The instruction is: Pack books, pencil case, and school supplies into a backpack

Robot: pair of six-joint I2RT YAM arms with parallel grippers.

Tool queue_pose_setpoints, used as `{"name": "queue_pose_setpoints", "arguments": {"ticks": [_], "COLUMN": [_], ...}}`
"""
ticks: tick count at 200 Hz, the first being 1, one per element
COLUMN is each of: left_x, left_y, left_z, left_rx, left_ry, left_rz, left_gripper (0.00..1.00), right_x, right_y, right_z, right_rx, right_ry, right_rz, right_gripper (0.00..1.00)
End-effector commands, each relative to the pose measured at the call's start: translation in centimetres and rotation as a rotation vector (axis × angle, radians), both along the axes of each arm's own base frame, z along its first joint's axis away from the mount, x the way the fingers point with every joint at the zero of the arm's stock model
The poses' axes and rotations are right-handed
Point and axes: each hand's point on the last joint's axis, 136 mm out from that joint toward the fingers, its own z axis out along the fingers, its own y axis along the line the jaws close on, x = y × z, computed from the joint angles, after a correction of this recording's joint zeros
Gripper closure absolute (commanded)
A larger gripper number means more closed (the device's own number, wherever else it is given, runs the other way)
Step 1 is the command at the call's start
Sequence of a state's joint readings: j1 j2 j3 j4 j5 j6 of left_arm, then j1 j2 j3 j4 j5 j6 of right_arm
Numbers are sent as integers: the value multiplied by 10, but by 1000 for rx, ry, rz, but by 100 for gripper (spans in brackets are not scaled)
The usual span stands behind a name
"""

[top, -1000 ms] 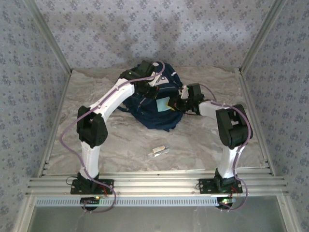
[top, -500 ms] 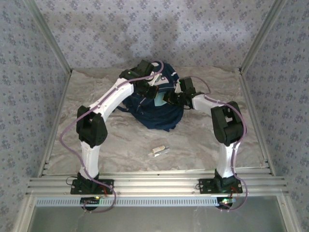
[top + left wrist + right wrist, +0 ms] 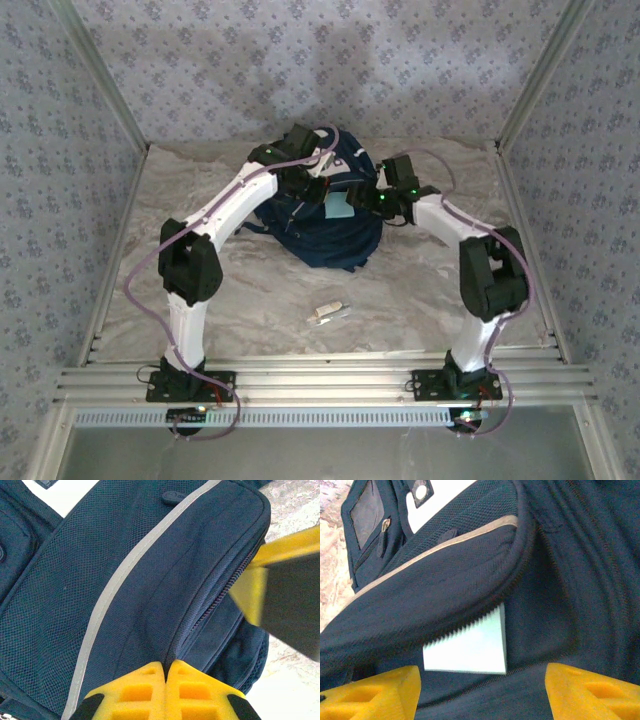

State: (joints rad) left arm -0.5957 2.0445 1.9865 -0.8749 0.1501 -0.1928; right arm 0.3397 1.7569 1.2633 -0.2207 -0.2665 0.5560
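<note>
Top view: the right gripper [image 3: 368, 200] had carried the pad [image 3: 337, 208] in from the right to the backpack [image 3: 330, 245]. The stick [image 3: 325, 312] lay apart on the table [image 3: 250, 300].

Left wrist: the left gripper [image 3: 166, 669] stayed pinched shut on the backpack's pocket edge.

Right wrist: the right jaws had sprung wide, leaving the pad free and half under the flap. It looked delivered, and the stick remained.

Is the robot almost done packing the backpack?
Partly. The blue pad sits partway inside the open pocket of the backpack. The left hand pinches the backpack fabric, and the right hand is open by the pad. The white stick lies out on the table, waiting to go in.
</note>
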Motion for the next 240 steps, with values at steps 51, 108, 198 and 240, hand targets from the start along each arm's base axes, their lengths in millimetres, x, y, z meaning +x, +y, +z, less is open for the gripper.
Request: {"name": "queue_pose_setpoints", "arguments": {"ticks": [51,108,198,240], "left_x": [-2,-2,-2,-1], "left_y": [-3,-1,9,14], "left_z": [24,24,16,15], "left_rx": [-64,-67,-140,-144], "left_ry": [-31,-30,45,49], "left_rz": [13,-2,-3,-1], "left_gripper": [98,98,96,96], "right_x": [-154,-249,-246,-252], "right_y": [7,56,99,111], "right_z": [-20,-40,-66,-84], "right_rx": [-148,-264,-644,-706], "right_ry": [181,127,-200,-228], "right_rz": [297,756,1374,1464], "right_gripper": [33,30,24,22]}}
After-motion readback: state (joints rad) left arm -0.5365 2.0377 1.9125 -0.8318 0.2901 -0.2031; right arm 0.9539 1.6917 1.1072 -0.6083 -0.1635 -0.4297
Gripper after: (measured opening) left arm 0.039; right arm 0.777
